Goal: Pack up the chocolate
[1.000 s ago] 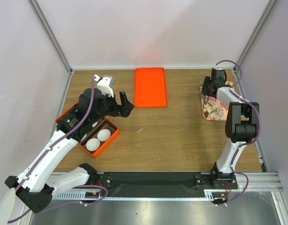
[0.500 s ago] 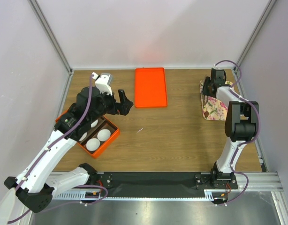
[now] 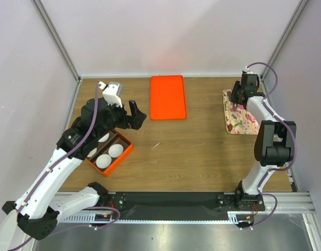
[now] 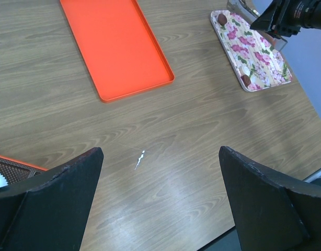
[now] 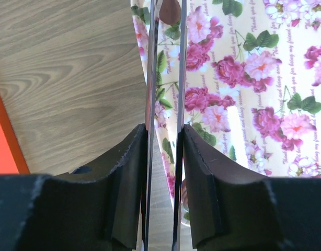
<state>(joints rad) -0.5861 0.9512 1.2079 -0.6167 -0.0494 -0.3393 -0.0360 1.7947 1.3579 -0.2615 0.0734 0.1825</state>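
The chocolate lies on the floral plate (image 3: 239,116) at the far right. In the left wrist view two dark lumps (image 4: 222,19) (image 4: 246,79) show on the plate (image 4: 254,49). My right gripper (image 3: 240,93) hovers over the plate's far end, shut on metal tongs (image 5: 151,78). A dark brown lump (image 5: 170,9) sits between the tong blades at the top edge of the right wrist view, over the plate (image 5: 254,78). My left gripper (image 3: 133,112) is open and empty, above the table beside the orange box (image 3: 124,152), which holds white paper cups (image 3: 116,150).
A flat orange tray (image 3: 168,97) lies at the back centre; it also shows in the left wrist view (image 4: 116,47). A small white scrap (image 4: 140,157) lies on the wood. Enclosure walls stand on both sides and at the back.
My left gripper has barely moved. My right gripper has shifted right and farther back over the plate, uncovering more of it.
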